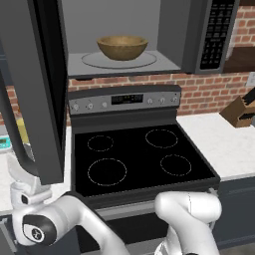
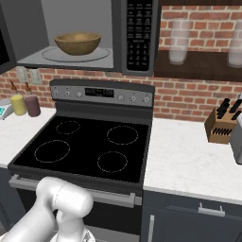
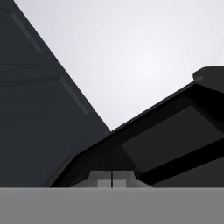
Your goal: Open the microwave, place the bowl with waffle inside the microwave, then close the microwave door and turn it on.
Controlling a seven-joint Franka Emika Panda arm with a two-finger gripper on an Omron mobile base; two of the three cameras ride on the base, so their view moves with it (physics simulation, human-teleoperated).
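Observation:
The microwave hangs above the stove with its cavity open. The brown wooden bowl stands on the glass turntable inside. The waffle is hidden below the bowl's rim. The microwave door is swung wide open to the left, its curved handle on the near side. My gripper points upward just under the door's lower edge, by the handle's bottom end. In the hand view its fingertips are shut together with nothing between them, facing the door's dark underside. The black keypad is on the microwave's right.
A black four-burner stove lies below the microwave. A knife block stands on the white counter at the right. Two jars stand at the left, and glasses on a shelf at the right.

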